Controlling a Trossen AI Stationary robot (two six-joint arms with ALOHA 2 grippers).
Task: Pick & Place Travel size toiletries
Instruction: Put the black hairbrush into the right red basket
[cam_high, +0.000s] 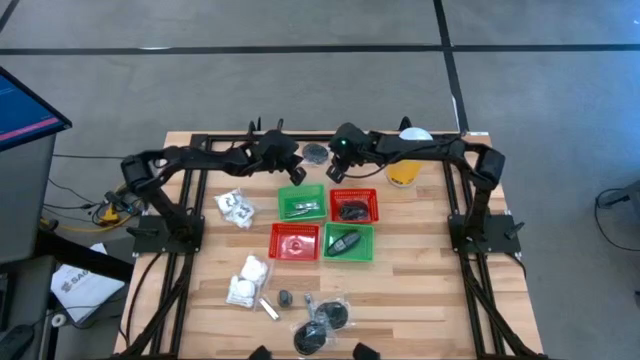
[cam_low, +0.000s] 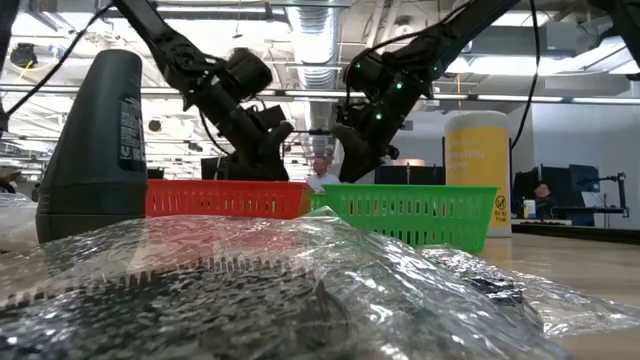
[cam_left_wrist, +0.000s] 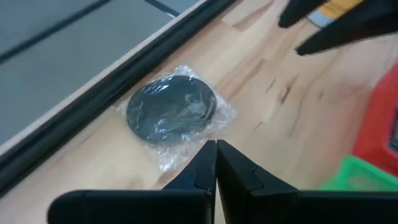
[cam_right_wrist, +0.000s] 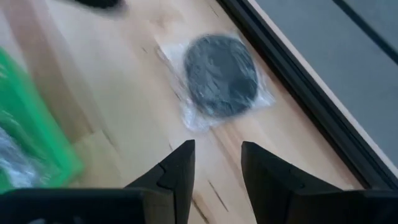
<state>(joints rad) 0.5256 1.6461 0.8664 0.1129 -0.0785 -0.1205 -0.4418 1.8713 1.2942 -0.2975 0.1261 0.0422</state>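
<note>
A dark grey round disc in clear wrap (cam_high: 315, 153) lies flat on the wooden table near its far edge, also seen in the left wrist view (cam_left_wrist: 171, 112) and the right wrist view (cam_right_wrist: 221, 74). My left gripper (cam_left_wrist: 216, 149) is shut and empty, hovering just on the near-left side of the disc (cam_high: 297, 175). My right gripper (cam_right_wrist: 217, 155) is open with nothing between its fingers, hovering on the disc's near-right side (cam_high: 336, 173). White puffy packets (cam_high: 236, 207) (cam_high: 248, 280), more wrapped discs (cam_high: 320, 320) and a thin tube (cam_high: 268, 306) lie loose on the table's left and near parts.
Four mesh baskets stand mid-table: green (cam_high: 300, 202) and red (cam_high: 354, 205) behind, red (cam_high: 294, 241) and green (cam_high: 348, 242) in front, each holding items. A yellow-and-white canister (cam_high: 405, 172) stands far right. A black frame rail (cam_left_wrist: 93, 93) runs along the far edge behind the disc.
</note>
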